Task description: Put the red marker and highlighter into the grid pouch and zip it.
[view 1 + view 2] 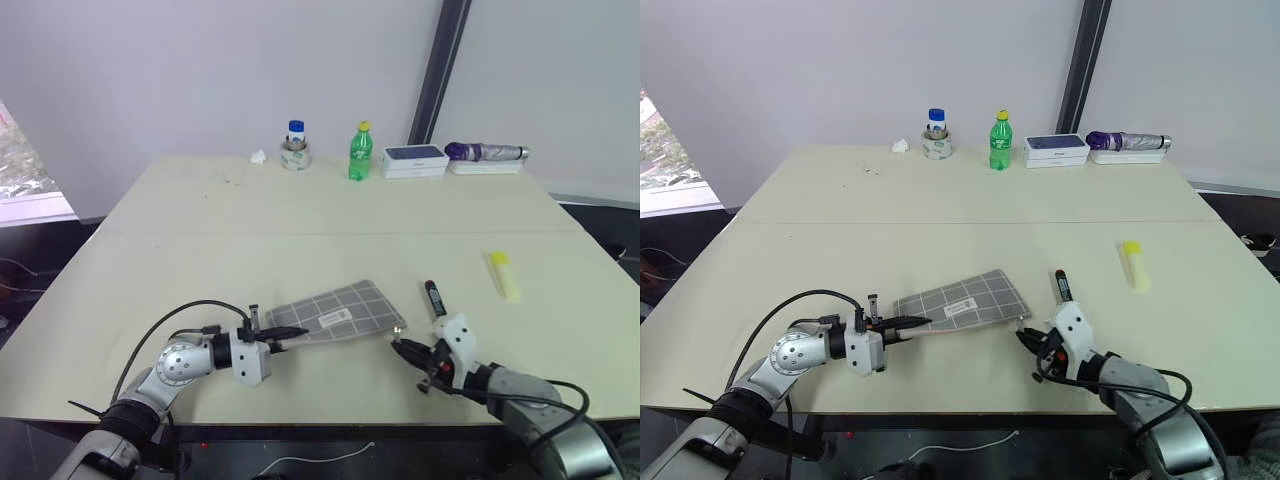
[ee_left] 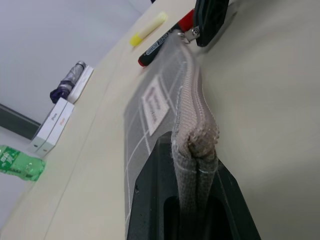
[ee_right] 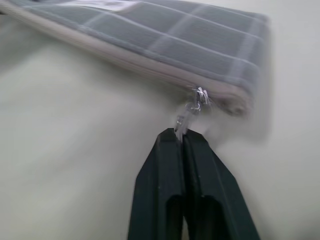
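The grid pouch (image 1: 335,312) is held with its left end raised near the table's front edge, label side up. My left gripper (image 1: 283,335) is shut on the pouch's left end (image 2: 196,145), and the fabric is pinched between its fingers. My right gripper (image 3: 181,136) is shut at the pouch's right end, with the thin zipper pull (image 3: 189,116) caught in its tips. The zipper line looks closed along the near edge. The red marker (image 1: 434,297) lies on the table just right of the pouch. Further right and a little farther back lies the highlighter (image 1: 503,274).
Along the table's far edge stand a blue-capped jar (image 1: 295,146), a green bottle (image 1: 361,152), stacked white boxes (image 1: 414,160) and a folded purple umbrella (image 1: 485,152). A crumpled tissue (image 1: 258,156) lies beside the jar.
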Controlling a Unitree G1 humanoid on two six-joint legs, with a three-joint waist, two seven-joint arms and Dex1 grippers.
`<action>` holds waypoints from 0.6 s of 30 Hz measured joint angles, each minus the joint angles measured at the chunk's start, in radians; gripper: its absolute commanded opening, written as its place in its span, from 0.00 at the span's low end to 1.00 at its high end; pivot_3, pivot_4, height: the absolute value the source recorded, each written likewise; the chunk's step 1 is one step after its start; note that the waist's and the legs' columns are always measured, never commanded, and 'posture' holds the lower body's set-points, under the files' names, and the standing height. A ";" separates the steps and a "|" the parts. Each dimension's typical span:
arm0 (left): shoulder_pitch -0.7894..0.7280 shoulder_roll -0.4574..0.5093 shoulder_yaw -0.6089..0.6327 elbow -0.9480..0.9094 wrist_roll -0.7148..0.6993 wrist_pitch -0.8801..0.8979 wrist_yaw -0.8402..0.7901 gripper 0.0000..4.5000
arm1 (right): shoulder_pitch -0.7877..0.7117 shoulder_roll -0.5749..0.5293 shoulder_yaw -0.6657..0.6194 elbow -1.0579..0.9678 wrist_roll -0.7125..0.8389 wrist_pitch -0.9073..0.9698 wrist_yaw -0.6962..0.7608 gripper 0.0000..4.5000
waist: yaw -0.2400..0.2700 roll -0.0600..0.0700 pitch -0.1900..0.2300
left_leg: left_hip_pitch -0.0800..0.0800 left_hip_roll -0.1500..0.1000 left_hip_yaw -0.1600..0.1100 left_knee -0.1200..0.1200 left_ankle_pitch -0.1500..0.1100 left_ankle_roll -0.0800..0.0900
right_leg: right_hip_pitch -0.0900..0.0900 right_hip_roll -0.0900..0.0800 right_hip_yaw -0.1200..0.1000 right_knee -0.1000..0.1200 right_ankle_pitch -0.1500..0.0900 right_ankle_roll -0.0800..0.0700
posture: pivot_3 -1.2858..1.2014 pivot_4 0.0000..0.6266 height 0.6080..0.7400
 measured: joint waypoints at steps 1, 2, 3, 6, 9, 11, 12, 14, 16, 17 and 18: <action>0.001 -0.003 0.001 -0.001 0.000 0.004 0.004 0.00 | -0.025 0.000 0.029 -0.006 -0.017 0.000 0.000 0.01 | 0.000 0.000 0.000 | 0.000 0.000 0.000 0.001 0.000 0.000 | 0.000 0.000 0.000 0.000 0.000 0.000 | 0.52 0.24 1.00; 0.002 -0.008 0.001 -0.003 -0.001 0.014 0.006 0.00 | -0.051 0.006 0.053 -0.009 -0.027 0.002 0.000 0.01 | 0.000 0.000 0.000 | 0.000 0.000 0.000 0.001 0.000 0.000 | 0.000 0.000 0.000 0.001 0.000 0.000 | 0.52 0.24 1.00; 0.002 -0.012 0.001 -0.006 -0.002 0.022 0.006 0.00 | -0.072 0.017 0.066 -0.013 -0.034 0.005 -0.001 0.01 | 0.001 0.000 0.000 | 0.000 0.000 0.000 0.002 0.000 0.000 | 0.000 0.000 0.000 0.001 0.000 0.000 | 0.52 0.24 1.00; 0.010 -0.018 0.007 -0.019 0.000 0.042 0.012 0.00 | -0.155 0.032 0.134 -0.014 -0.078 0.008 0.000 0.01 | 0.000 0.000 0.000 | -0.001 0.000 0.000 0.002 0.000 0.000 | -0.001 0.000 0.000 0.002 0.000 0.000 | 0.52 0.24 1.00; 0.011 -0.023 0.009 -0.022 0.011 0.047 0.025 0.00 | -0.211 0.038 0.176 -0.014 -0.104 0.007 0.013 0.01 | 0.002 0.000 0.000 | -0.002 0.000 -0.001 0.003 0.000 0.000 | -0.001 0.000 0.000 0.002 0.000 0.000 | 0.52 0.24 1.00; 0.010 -0.031 0.012 -0.022 0.020 0.059 0.036 0.00 | -0.246 0.026 0.222 -0.011 -0.135 -0.012 0.054 0.01 | 0.002 0.000 0.000 | -0.002 0.000 -0.001 0.004 0.000 0.000 | -0.001 0.000 -0.001 0.003 0.000 0.000 | 0.52 0.24 1.00; 0.008 -0.035 0.013 -0.022 0.025 0.062 0.042 0.00 | -0.258 0.021 0.246 -0.010 -0.148 -0.022 0.075 0.01 | 0.003 0.000 0.000 | -0.002 0.000 -0.001 0.004 0.000 0.000 | -0.001 0.000 -0.001 0.003 0.000 0.000 | 0.52 0.24 1.00; -0.002 -0.046 0.015 -0.016 0.040 0.069 0.054 0.00 | -0.282 0.015 0.291 0.007 -0.169 -0.042 0.120 0.01 | 0.003 0.000 0.000 | -0.002 0.000 -0.001 0.005 0.000 0.000 | -0.001 0.000 -0.001 0.003 0.000 0.000 | 0.52 0.24 1.00; -0.022 -0.060 0.015 -0.006 0.056 0.081 0.055 0.00 | -0.311 0.015 0.320 0.026 -0.176 -0.059 0.160 0.01 | 0.003 0.000 0.000 | -0.002 0.000 -0.001 0.006 0.000 0.000 | -0.001 0.000 -0.001 0.004 0.000 0.000 | 0.52 0.24 1.00; -0.033 -0.066 0.015 0.000 0.063 0.087 0.056 0.00 | -0.330 0.015 0.332 0.039 -0.184 -0.075 0.180 0.01 | 0.002 0.000 0.000 | -0.002 0.000 -0.001 0.006 0.000 0.000 | -0.001 0.001 -0.002 0.004 0.000 0.000 | 0.52 0.24 1.00; -0.039 -0.070 0.015 0.006 0.068 0.089 0.058 0.00 | -0.348 0.016 0.338 0.054 -0.192 -0.091 0.196 0.01 | 0.001 0.000 0.000 | -0.002 0.000 -0.001 0.006 0.000 0.000 | -0.001 0.001 -0.001 0.004 0.000 0.000 | 0.52 0.24 1.00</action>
